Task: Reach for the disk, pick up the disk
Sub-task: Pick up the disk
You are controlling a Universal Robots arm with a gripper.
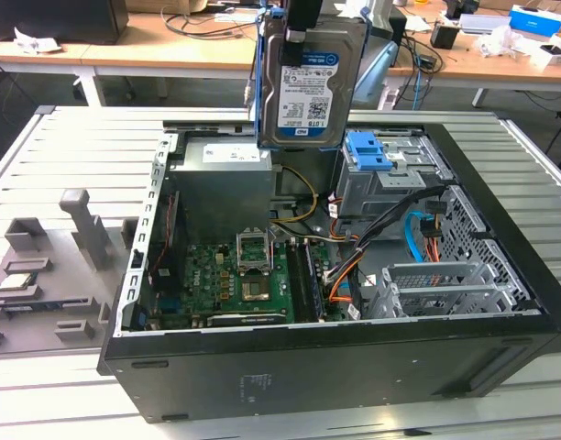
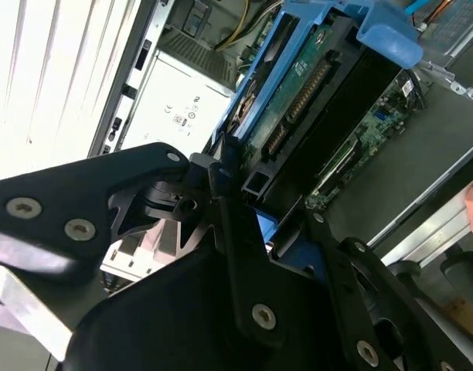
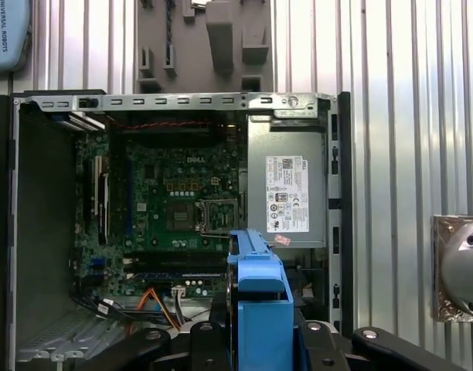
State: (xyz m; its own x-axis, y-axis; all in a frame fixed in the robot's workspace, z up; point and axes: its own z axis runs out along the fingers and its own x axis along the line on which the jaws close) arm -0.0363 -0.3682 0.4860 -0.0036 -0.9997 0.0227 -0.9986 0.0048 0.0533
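The disk (image 1: 308, 82) hangs upright in the air above the open computer case (image 1: 335, 367), its white-and-blue label facing the exterior camera and a blue frame along its edges. My gripper (image 1: 303, 16) is shut on its upper end at the top of the exterior view. In the second wrist view the black fingers (image 2: 236, 224) clamp the disk (image 2: 314, 85), whose green circuit-board side shows. In the first wrist view the disk's blue frame edge (image 3: 260, 301) sits between my gripper (image 3: 260, 344) fingers, above the motherboard (image 3: 175, 209).
Below lie the grey power supply (image 1: 225, 183), the motherboard (image 1: 235, 275), loose cables and a drive cage with a bare blue bracket (image 1: 368, 151). A grey fixture (image 1: 42, 275) holding a small silver chip (image 1: 19, 284) sits at the exterior view's left. Cluttered desks stand behind.
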